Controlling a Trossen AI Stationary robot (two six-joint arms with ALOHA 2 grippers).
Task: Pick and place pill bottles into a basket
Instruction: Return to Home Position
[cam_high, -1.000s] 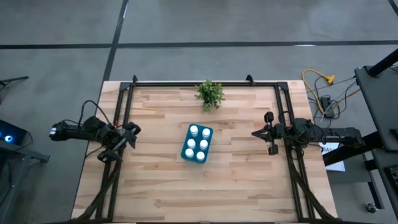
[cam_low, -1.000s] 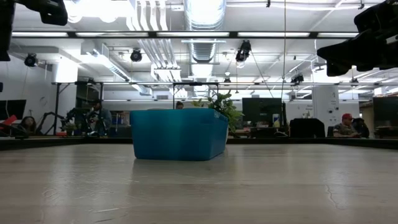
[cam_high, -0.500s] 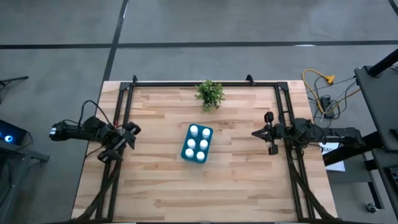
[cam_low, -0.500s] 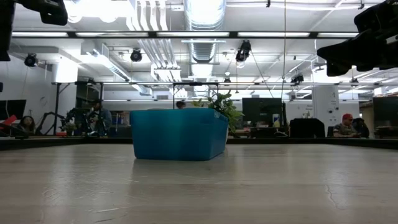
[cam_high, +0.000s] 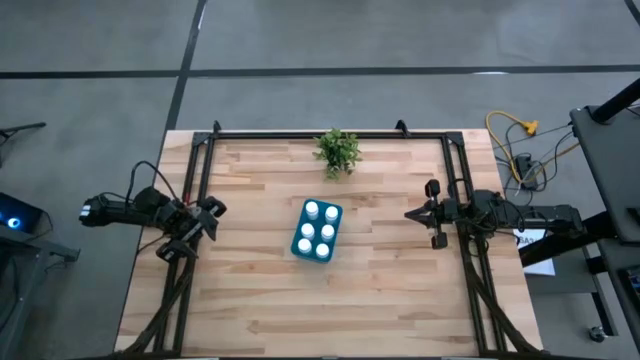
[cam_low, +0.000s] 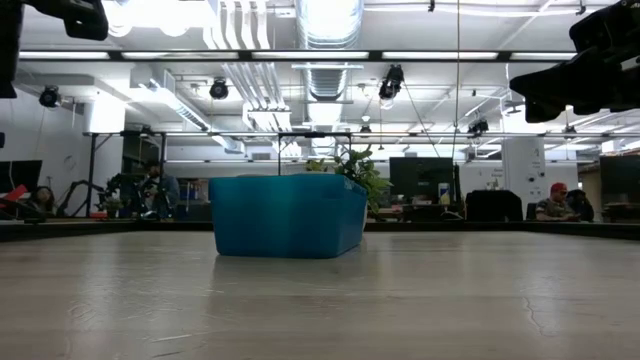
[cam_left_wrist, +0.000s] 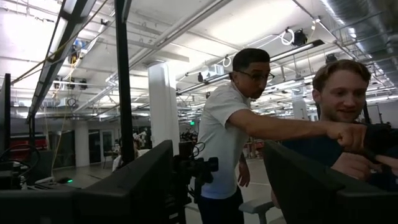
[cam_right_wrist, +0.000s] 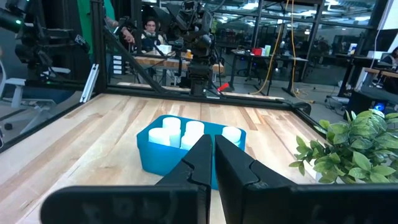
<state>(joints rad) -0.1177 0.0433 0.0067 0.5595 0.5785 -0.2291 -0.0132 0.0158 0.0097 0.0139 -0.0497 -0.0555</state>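
Observation:
The teal basket (cam_high: 317, 221) stands on the wooden table's middle; it also shows in the low view (cam_low: 288, 215) and in the right wrist view (cam_right_wrist: 155, 158). Several white pill bottles (cam_high: 326, 232) stand upright inside it, caps up (cam_right_wrist: 186, 132). My left gripper (cam_high: 205, 225) is at the table's left edge, raised and open (cam_left_wrist: 217, 180), and empty. My right gripper (cam_high: 408, 213) is at the table's right side, raised and shut (cam_right_wrist: 212, 146), empty and pointing at the basket.
A small green potted plant (cam_high: 337, 150) stands at the far edge behind the basket (cam_right_wrist: 348, 146). A black frame (cam_high: 300, 134) runs along the table's far and side edges. Bare wood lies around the basket. Two people (cam_left_wrist: 249, 124) show in the room beyond the left arm.

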